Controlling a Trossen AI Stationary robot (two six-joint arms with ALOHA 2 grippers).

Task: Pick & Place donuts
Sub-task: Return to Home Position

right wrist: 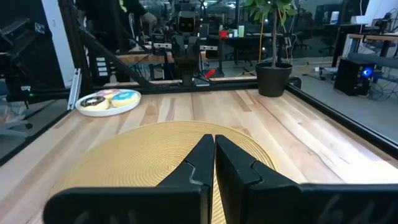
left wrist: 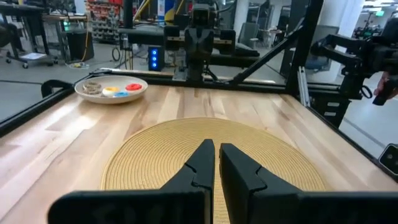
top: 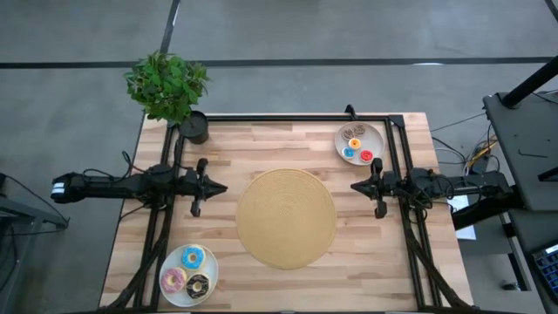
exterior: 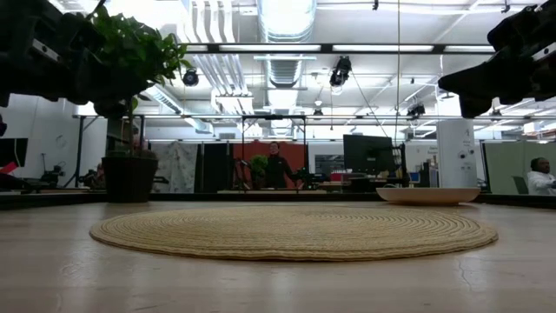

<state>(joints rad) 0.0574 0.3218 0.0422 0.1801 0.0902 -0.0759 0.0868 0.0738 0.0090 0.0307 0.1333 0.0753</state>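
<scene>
While the left gripper (top: 222, 187) and right gripper (top: 354, 186) hover empty, fingers together, a careless swing could clip the far-right plate (top: 374, 134), whose small donuts (top: 350, 153) seem loosely piled

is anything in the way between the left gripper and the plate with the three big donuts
Nothing visible: only bare table lies between the left gripper and the plate of big donuts. The round mat sits off to one side.

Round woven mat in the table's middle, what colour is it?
The round woven mat is tan with a concentric weave; high view shows it best.
</scene>
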